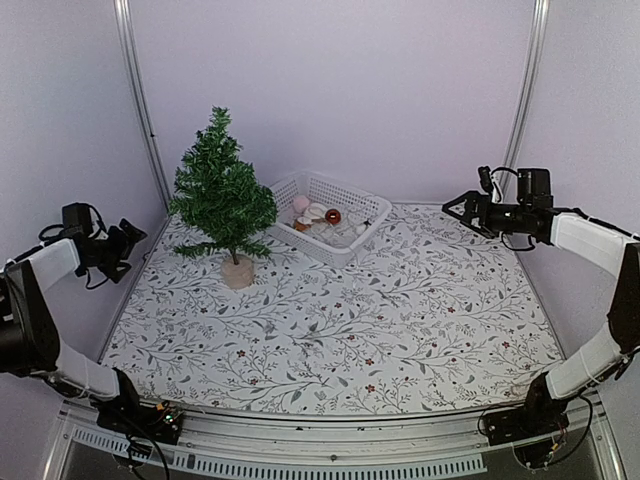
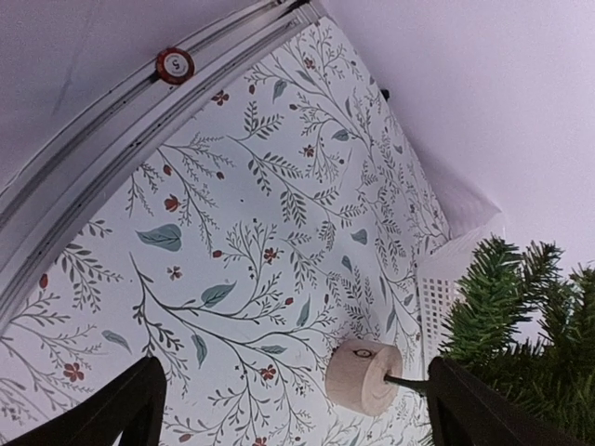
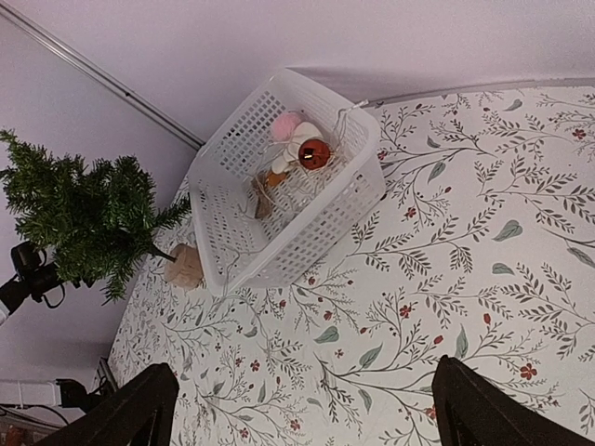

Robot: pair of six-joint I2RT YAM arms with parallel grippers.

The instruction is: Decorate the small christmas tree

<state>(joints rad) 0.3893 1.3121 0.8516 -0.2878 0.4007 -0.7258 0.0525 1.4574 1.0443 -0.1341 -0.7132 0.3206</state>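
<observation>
Holding nothing, my left claw and right claw spread wide above the side edges of the surface, I fear a careless brush could tip the small christmas tree, upright on its small stump near the far-left corner beside the basket.

Dark green tree, white basket, red bauble, floral-patterned tablecloth

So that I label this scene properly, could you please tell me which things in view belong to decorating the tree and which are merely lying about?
Belongs to the job:
small christmas tree
white basket
the ornaments in it, including a red bauble and a pink pom-pom

Just there:
floral tablecloth
metal rail at the table edge
red round cap on that rail
</observation>
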